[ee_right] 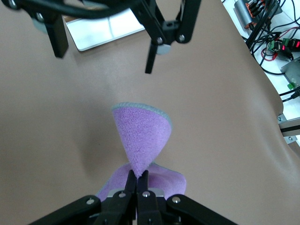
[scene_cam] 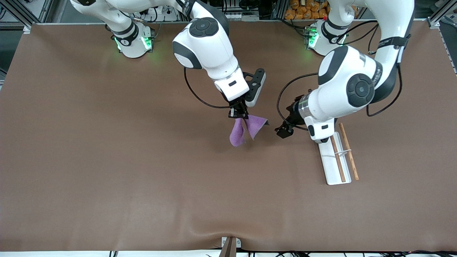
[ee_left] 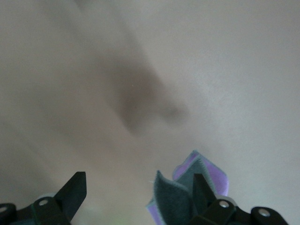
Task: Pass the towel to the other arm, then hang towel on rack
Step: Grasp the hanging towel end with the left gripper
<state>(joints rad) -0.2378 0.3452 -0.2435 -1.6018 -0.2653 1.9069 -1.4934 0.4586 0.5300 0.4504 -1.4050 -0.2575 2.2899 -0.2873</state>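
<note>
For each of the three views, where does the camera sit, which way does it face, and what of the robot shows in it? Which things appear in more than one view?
Front view: high across the table, facing both bases; shows both arms, the right gripper holding the towel, the open left gripper, the rack.
Left wrist view: on the left wrist, looking down at the table; its own spread fingers show.
Right wrist view: on the right wrist, over the table; its own shut fingertips show.
Shared: towel in all views; left gripper and rack also in the right wrist view.
</note>
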